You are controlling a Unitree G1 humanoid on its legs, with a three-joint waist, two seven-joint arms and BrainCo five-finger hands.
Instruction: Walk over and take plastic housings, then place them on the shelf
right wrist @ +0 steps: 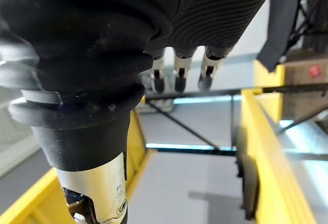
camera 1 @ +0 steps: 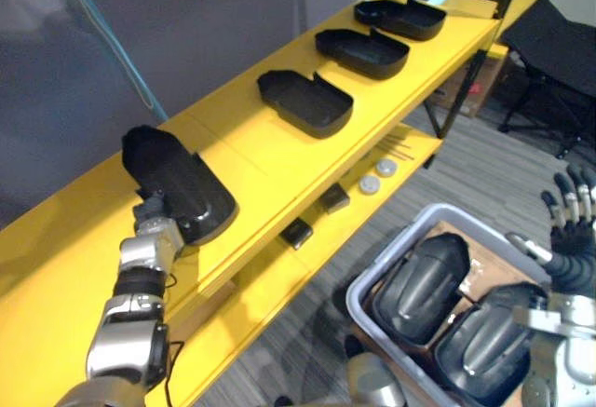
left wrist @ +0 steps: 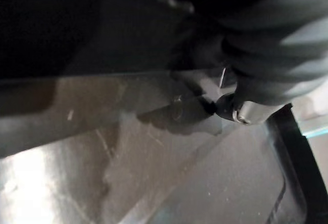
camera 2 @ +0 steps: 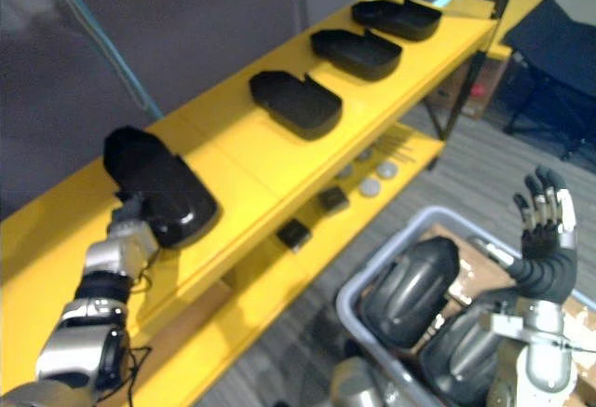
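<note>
My left hand (camera 1: 154, 228) rests a housing (camera 1: 182, 183) on the shelf (camera 1: 251, 151) to continue the row of housings (camera 1: 305, 101), still gripping it, while my right hand (camera 2: 545, 239) has its fingers spread and empty.

Workshop-like storeroom — yellow shelf (camera 1: 242, 137), grey parts bin (camera 1: 399, 242), wood-look floor (camera 1: 484, 160)

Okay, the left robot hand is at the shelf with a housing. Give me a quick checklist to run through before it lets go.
1. Held housing is over the top shelf, not past its edge: ok.
2. Held housing lies flat on the board: cannot tell, its far end looks raised.
3. Left robot hand has a hold on it: ok, its fingers are closed on the housing.
4. Space to the nearest placed housing: ok, bare shelf between them.
5. Right robot hand is open, raised and apart from the bin: ok.
6. More housings wait in the bin: ok, two show.
</note>
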